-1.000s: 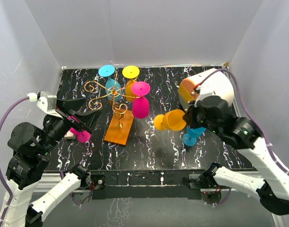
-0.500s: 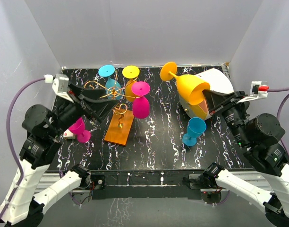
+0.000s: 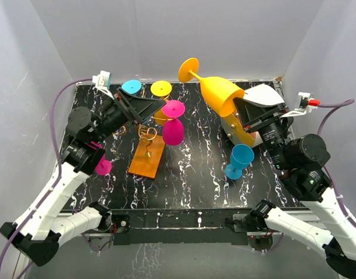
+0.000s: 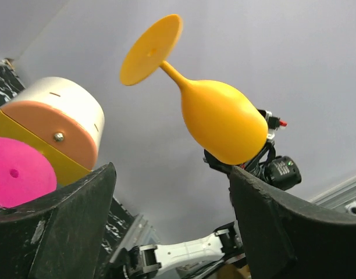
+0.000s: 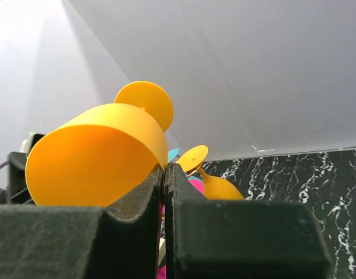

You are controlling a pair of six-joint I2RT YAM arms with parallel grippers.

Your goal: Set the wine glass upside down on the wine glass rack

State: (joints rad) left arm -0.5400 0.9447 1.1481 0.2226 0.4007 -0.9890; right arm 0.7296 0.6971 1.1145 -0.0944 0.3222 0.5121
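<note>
R gripper point(image 5: 164, 177) pinches orange wine glass point(image 5: 96, 157) rim, aloft.

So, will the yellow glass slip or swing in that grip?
Probably light: the glass looks like opaque plastic. It may pivot, since the right gripper pinches only the rim, stem and foot overhanging. Its smooth wall could slip.
</note>
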